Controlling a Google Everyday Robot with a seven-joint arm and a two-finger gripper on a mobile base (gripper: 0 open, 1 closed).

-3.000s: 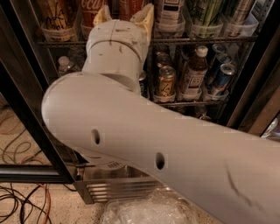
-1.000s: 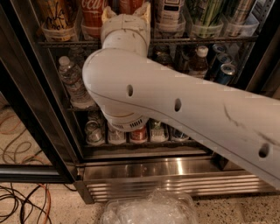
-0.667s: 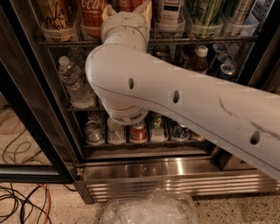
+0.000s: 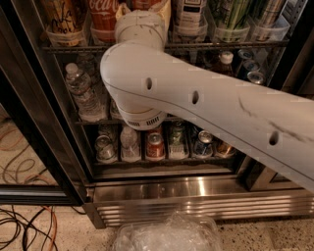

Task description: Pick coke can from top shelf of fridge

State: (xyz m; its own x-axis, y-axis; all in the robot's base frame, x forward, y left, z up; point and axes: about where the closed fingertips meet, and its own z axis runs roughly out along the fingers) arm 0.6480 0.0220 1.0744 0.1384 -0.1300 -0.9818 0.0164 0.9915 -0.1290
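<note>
- A speckled floor (image 4: 64, 234) is seen at the very front, with black and orange wires (image 4: 19, 223) lying on it at the left.
- A lump of crinkly clear plastic (image 4: 167, 234) is seen on the floor, just in front of the fridge (image 4: 196, 196).
- The shiny steel base of the fridge, with its slats, is found behind the plastic, and a black door frame (image 4: 29, 122) is seen at the left.
- Much of the view is filled by a big white arm (image 4: 206, 108), which is stretched from the right up to the top middle.
- On the low rack (image 4: 162, 164), short cans are lined up, with a red short can (image 4: 155, 146) in the middle and a small bottle (image 4: 130, 142) beside it.
- On the rack above, water bottles (image 4: 81, 93) are stood at the left and blue cans (image 4: 248, 68) are seen at the right.
- The top shelf (image 4: 221, 45) is lined with clear trays (image 4: 272, 32), and tall cans are held in them.
- The coke can (image 4: 104, 14) is stood in a tray on the top shelf, left of the middle, beside a tan can (image 4: 61, 14).
- The hand (image 4: 149, 6) is found at the top shelf, just right of the coke can, and is cut off by the top edge.
- The hand is apart.
</note>
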